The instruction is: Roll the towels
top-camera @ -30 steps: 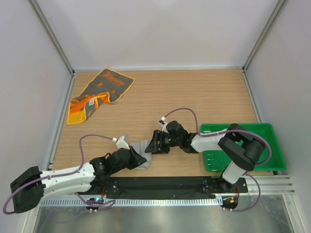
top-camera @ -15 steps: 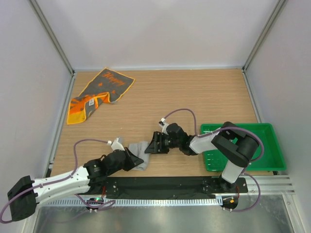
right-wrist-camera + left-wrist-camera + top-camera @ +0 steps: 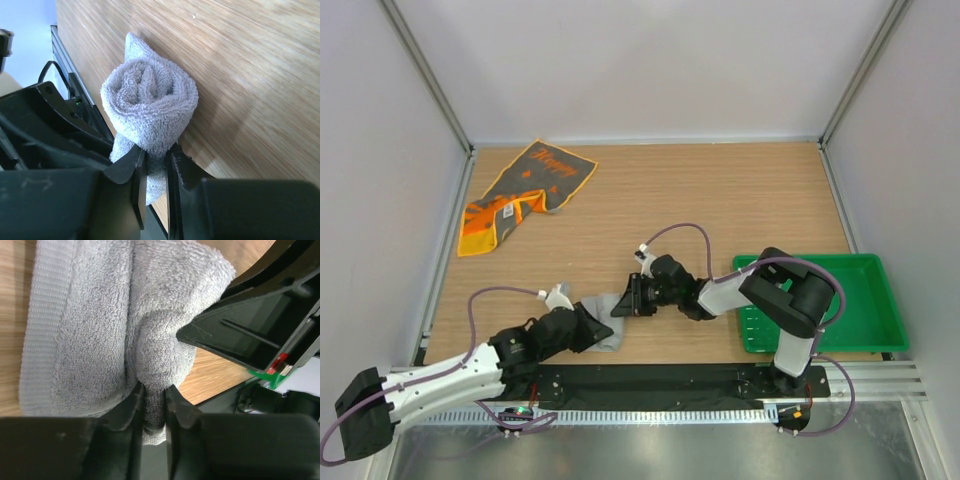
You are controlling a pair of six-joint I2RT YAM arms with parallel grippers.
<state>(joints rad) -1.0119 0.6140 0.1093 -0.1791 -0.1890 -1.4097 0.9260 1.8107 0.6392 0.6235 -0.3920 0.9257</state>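
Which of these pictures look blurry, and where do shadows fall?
Top external: sharp, evenly lit. Left wrist: grey towel loops crisp, table beside it smeared. Right wrist: towel roll sharp, casting a soft shadow on the table; near fingers dark.

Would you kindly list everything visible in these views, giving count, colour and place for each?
light grey towel: 1, light grey, rolled up near the table's front edge, between the two grippers
printed towel: 1, dark grey with orange print and orange back, lying unrolled at the far left of the table
tray: 1, green plastic, near right corner of the table
table: 1, light wood
enclosure walls: white, on three sides
left arm: 1, white and black, reaching in from the near left
right arm: 1, white and black, bent over the tray's left side
left gripper: 1, black, pinching a fold of the light grey towel
right gripper: 1, black, closed on the roll's end
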